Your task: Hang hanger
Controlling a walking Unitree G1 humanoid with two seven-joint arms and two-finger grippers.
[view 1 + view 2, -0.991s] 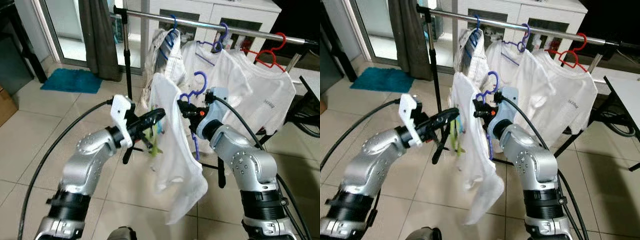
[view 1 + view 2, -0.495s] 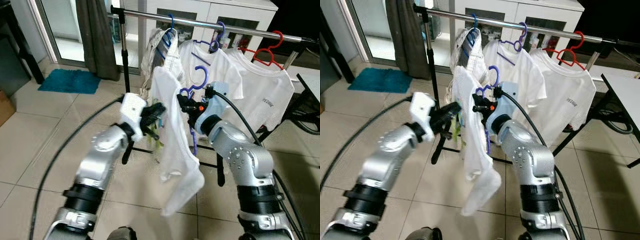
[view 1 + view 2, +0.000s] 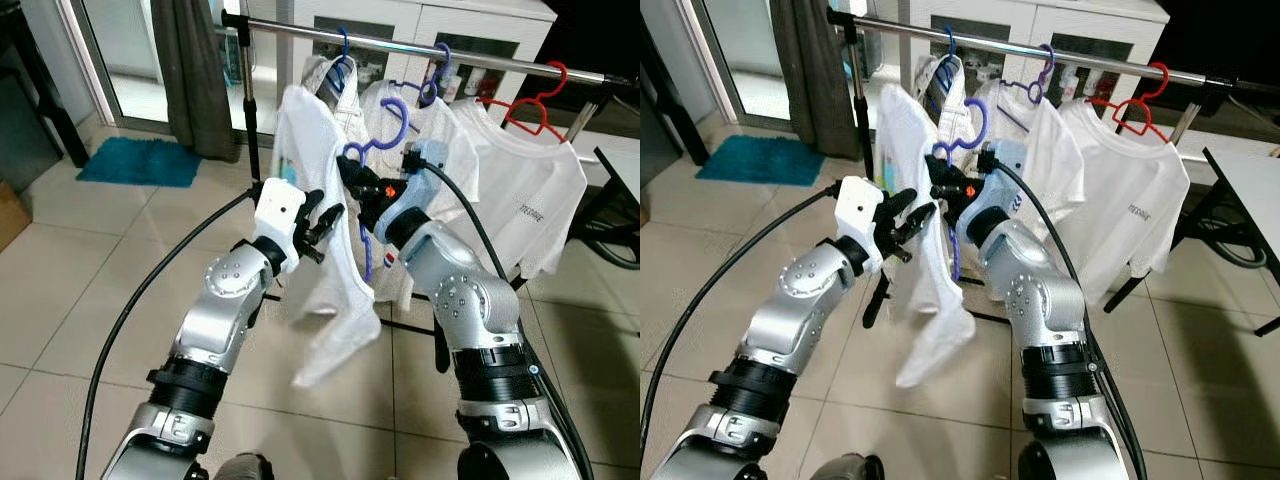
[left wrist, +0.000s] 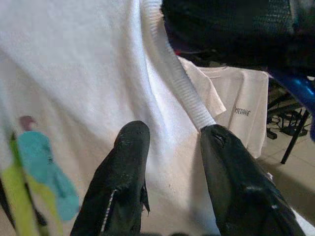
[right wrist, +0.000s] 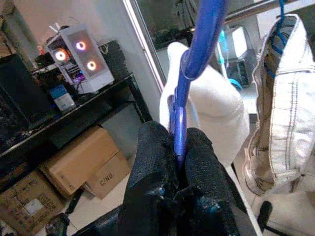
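Trouble here would come mostly from the shirt (image 3: 320, 230), which hangs long and loose below the rail (image 3: 420, 45) and sways off one side of its hanger (image 3: 385, 130). Starting left of the rail's middle: the left gripper (image 3: 322, 222) sits against the cloth, well below the rail, fingers (image 4: 129, 162) apart with the ribbed collar edge running between them, not pinched as far as I can see. If it nips or drags that edge while the hanger goes up, the shirt could slide off its shoulder and drop to the floor. Just to the right, the right gripper (image 5: 177, 157) has its fingers clamped on the blue hanger's neck, the hook standing up short of the rail and not yet over it. The grip is narrow, on a thin rod, so the hanger could twist between the pads and the hook meet the rail sideways. Further right along the rail hang other hangers (image 3: 435, 75) with white shirts; the free space beside them looks tight, and the hook could catch a neighbour instead of the bar
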